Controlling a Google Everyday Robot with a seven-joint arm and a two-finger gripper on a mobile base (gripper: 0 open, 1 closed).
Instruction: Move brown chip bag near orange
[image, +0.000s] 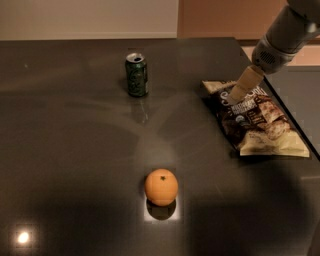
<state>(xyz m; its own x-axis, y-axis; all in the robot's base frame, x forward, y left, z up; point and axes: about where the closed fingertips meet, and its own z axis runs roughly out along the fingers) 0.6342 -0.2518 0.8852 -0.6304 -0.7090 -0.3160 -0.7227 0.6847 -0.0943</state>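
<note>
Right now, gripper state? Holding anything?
Gripper: at the far end of the brown chip bag; whether it is open, closed or gripping the bag cannot be told.

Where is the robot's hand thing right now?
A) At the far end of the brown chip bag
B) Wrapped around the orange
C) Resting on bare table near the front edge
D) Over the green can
A: the gripper reaches down onto the far end of the brown chip bag, well away from the green can and the orange.
</note>
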